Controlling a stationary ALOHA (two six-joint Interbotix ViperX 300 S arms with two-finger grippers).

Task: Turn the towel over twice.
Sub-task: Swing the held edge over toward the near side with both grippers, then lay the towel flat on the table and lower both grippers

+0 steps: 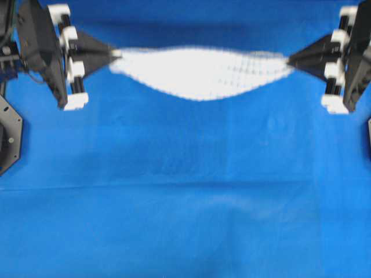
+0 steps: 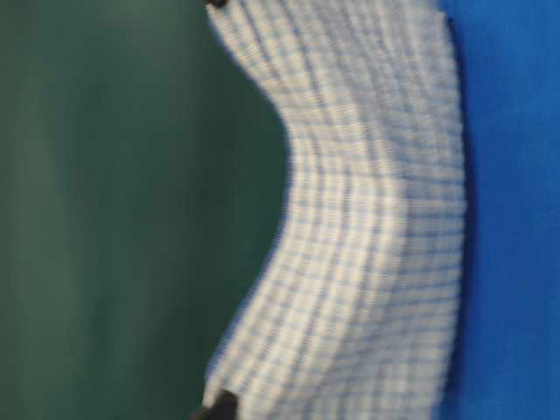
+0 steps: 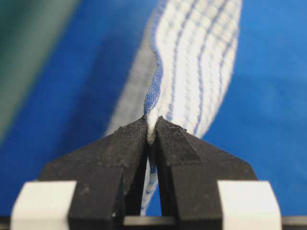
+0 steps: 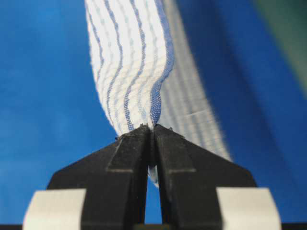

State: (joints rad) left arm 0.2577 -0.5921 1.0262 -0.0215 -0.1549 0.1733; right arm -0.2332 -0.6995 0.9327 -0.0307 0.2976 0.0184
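Note:
The towel (image 1: 200, 72), white with thin blue stripes, hangs stretched between both grippers above the blue cloth, sagging in the middle. My left gripper (image 1: 115, 54) is shut on its left corner, and the right gripper (image 1: 290, 59) is shut on its right corner. In the left wrist view the black fingertips (image 3: 134, 136) pinch the hemmed edge of the towel (image 3: 196, 62). Seen from the right wrist, the right gripper (image 4: 151, 128) clamps the striped towel (image 4: 129, 62) the same way. The table-level view shows the towel (image 2: 359, 227) hanging as a curved sheet, blurred.
A plain bright-blue cloth (image 1: 185, 191) covers the whole table below the towel. A dark arm base (image 1: 8, 136) stands at the left edge. Behind the table is a dark green backdrop (image 2: 105, 210).

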